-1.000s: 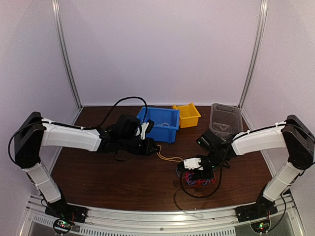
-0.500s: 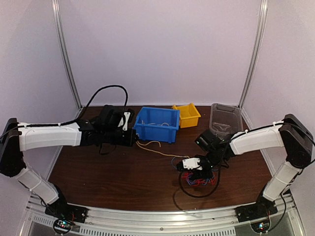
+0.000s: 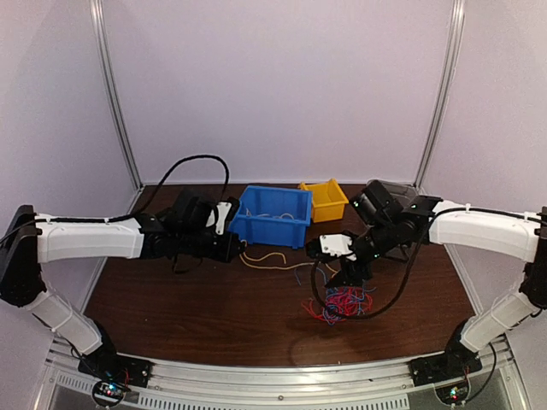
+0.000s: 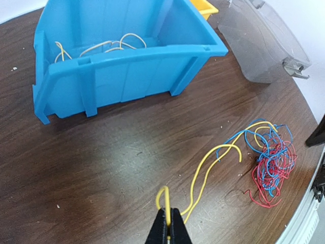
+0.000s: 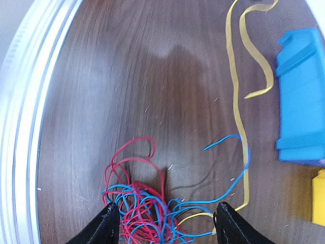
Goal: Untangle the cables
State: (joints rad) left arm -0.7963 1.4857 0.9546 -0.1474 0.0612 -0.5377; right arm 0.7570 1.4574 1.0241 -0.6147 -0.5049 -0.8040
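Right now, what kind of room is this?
Probably a robot lab booth: white walls close around a brown table, two arms bolted at its edge, a blue bin and tangled cables.

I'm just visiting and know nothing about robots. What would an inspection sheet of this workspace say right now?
Surface: dark wooden table, a few pale specks.
Job's things: red and blue tangle before the right arm; yellow strand leading from it to the left gripper.
Clutter: blue bin holding pale strands; yellow bin; clear container.
Grippers: left gripper, jaws shut on the yellow strand; right gripper, jaws open over the tangle.
Cables: black cables loop off both arms.
Surroundings: pale walls, metal posts.
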